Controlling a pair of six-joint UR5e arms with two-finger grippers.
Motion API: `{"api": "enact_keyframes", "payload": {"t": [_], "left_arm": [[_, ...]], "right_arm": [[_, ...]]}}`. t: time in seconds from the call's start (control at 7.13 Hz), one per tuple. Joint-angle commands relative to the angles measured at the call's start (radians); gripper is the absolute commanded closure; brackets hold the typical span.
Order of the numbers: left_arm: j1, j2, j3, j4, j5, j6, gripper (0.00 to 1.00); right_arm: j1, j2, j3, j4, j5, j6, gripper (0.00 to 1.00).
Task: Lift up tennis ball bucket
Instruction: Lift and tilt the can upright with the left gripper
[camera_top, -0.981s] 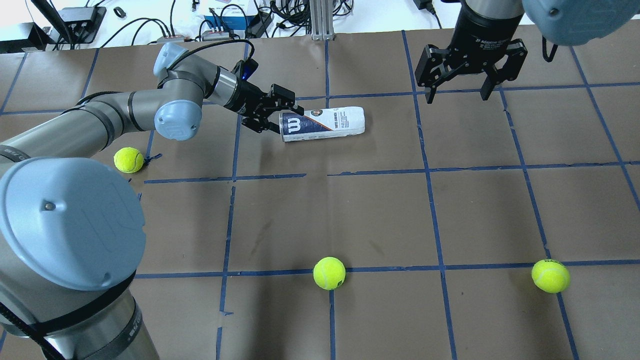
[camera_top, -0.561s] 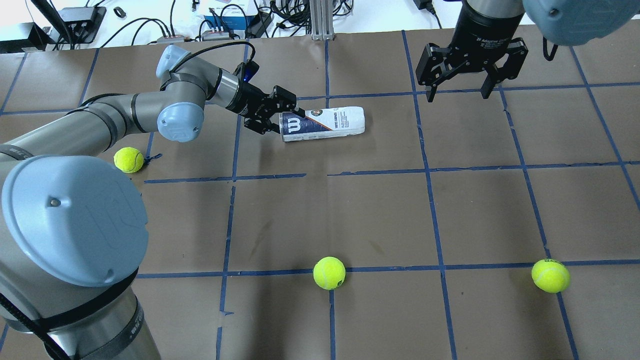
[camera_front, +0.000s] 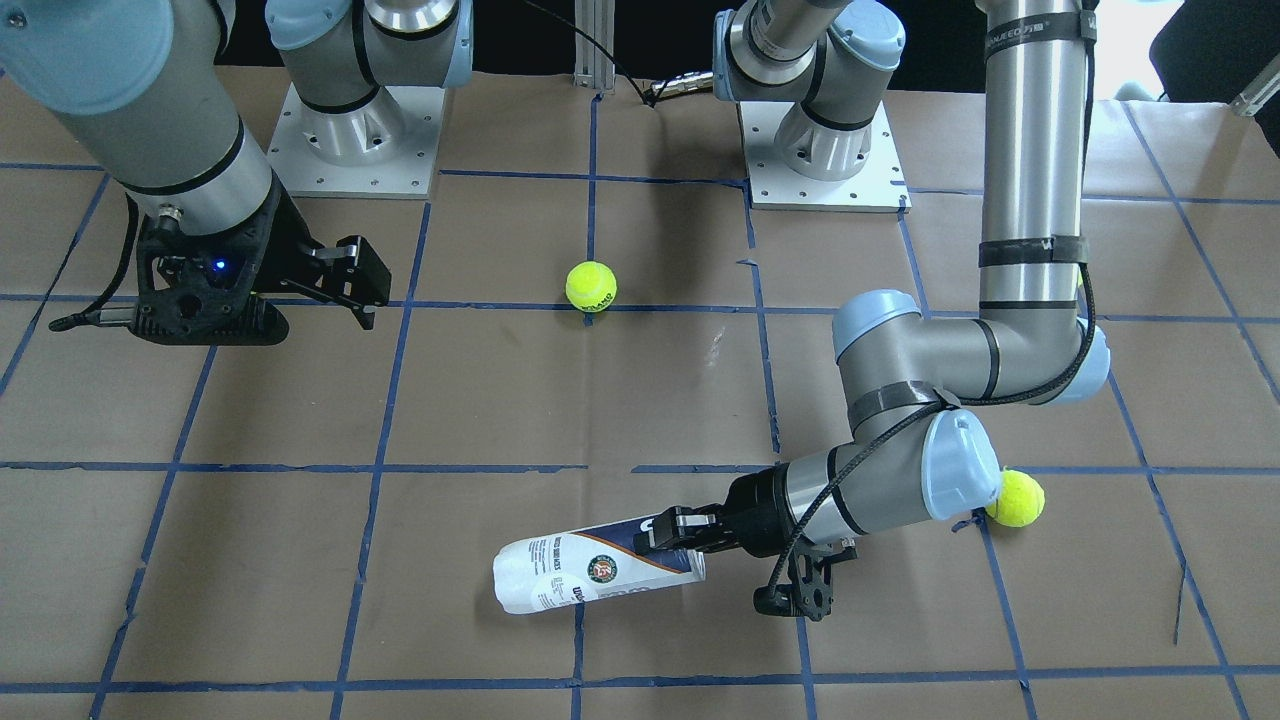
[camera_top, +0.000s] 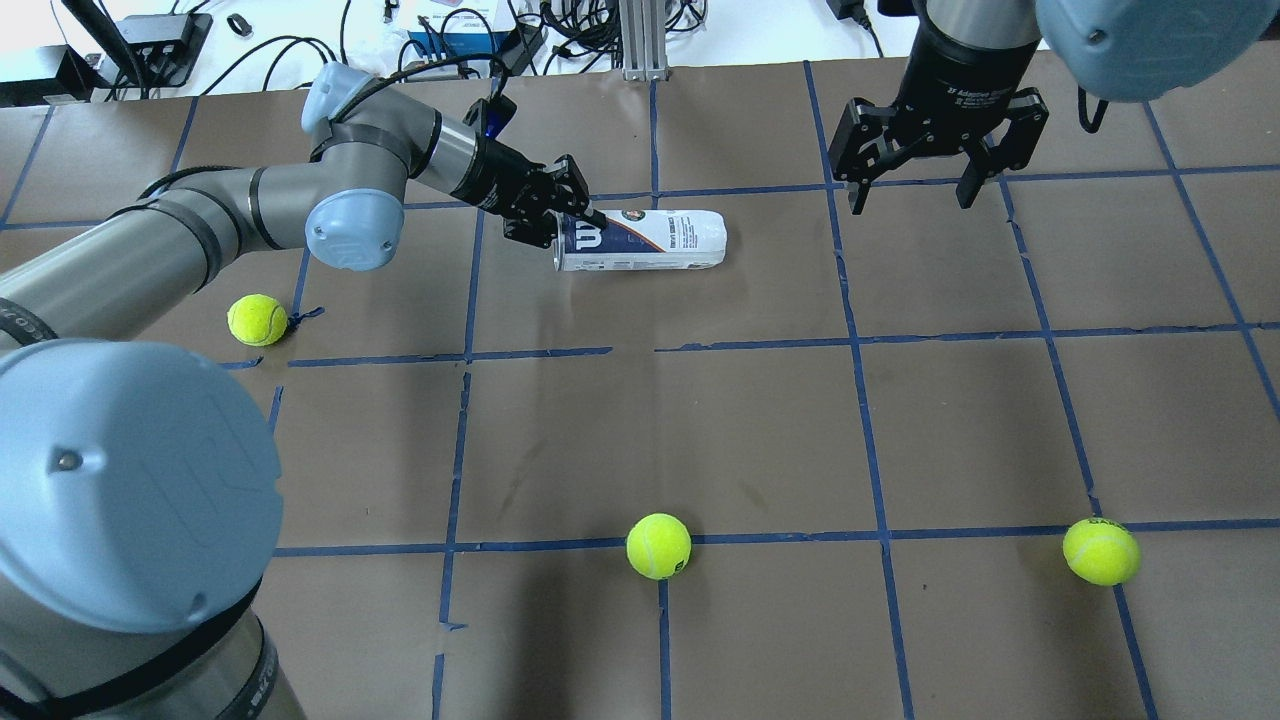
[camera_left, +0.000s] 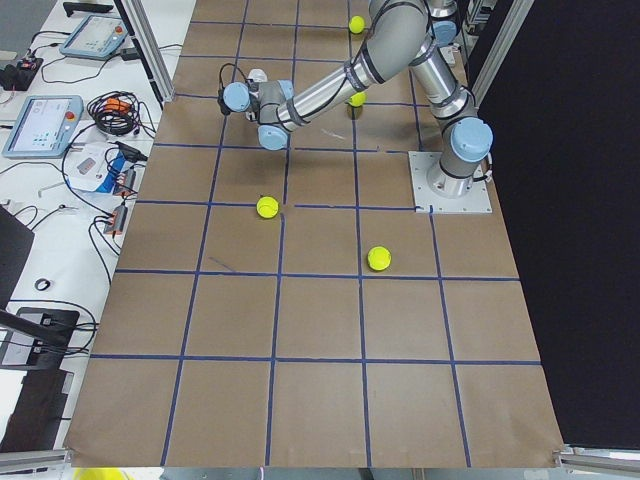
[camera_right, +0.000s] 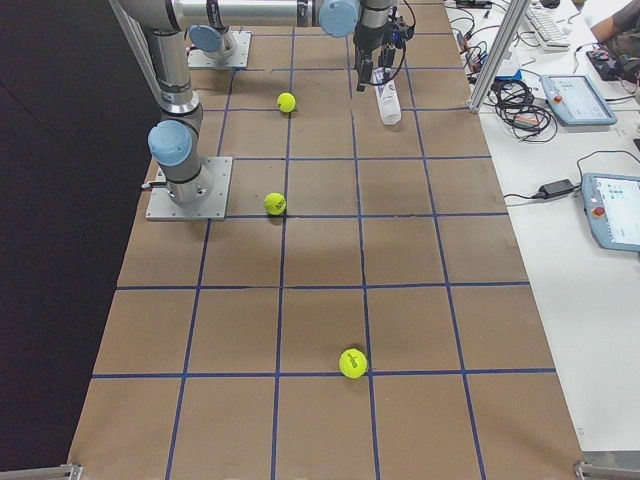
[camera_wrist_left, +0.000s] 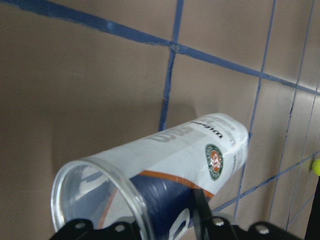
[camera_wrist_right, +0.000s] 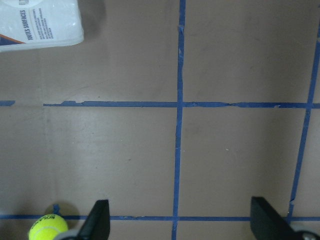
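The tennis ball bucket (camera_top: 650, 240), a clear can with a white-and-navy "W" label, lies on its side on the brown table; it also shows in the front view (camera_front: 585, 575). My left gripper (camera_top: 567, 217) is shut on the rim of its open end. In the left wrist view one finger is inside the wall and one outside, and the can (camera_wrist_left: 190, 155) points away, empty. That end looks slightly raised. My right gripper (camera_top: 912, 195) hangs open and empty to the right of the can's closed end (camera_wrist_right: 40, 22).
Five yellow-green tennis balls lie loose: one by my left arm (camera_top: 257, 319), one at the front middle (camera_top: 658, 546), one at the front right (camera_top: 1101, 551), and one farther out on each side. Cables and electronics (camera_top: 440, 40) line the table's far edge.
My left gripper has closed on the can's open end and shifted it slightly away; the can has turned from tilted to nearly level in the view. The right gripper has barely moved.
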Motion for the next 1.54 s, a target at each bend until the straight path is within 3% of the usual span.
{"api": "enact_keyframes", "payload": {"t": [0.0,0.14,0.28,0.56,0.7,0.84,0.98,1.4], "left_arm": [[-0.027,0.112,0.006,-0.013,0.003,-0.169,0.8],[-0.05,0.163,0.018,-0.013,0.007,-0.254,0.88],[-0.067,0.194,0.022,-0.012,0.095,-0.298,0.95],[-0.134,0.211,0.106,-0.065,0.325,-0.3,0.97],[-0.171,0.213,0.178,-0.14,0.498,-0.29,0.97],[-0.191,0.204,0.238,-0.2,0.55,-0.279,0.97],[-0.193,0.2,0.283,-0.282,0.588,-0.243,0.97],[-0.234,0.171,0.39,-0.571,0.818,0.113,0.97]], "right_arm": [[0.005,-0.029,0.008,-0.082,-0.146,-0.026,0.0],[0.016,-0.032,0.013,-0.085,-0.093,-0.01,0.0],[0.016,-0.026,0.022,-0.078,0.024,0.008,0.0],[0.015,-0.029,0.019,-0.024,0.032,0.028,0.0],[0.015,-0.028,0.022,-0.022,0.036,0.04,0.0],[0.015,-0.034,0.022,-0.012,0.073,0.068,0.0],[0.016,-0.035,0.022,0.004,0.084,0.094,0.0],[0.016,-0.028,0.025,-0.003,0.072,0.096,0.0]]}}
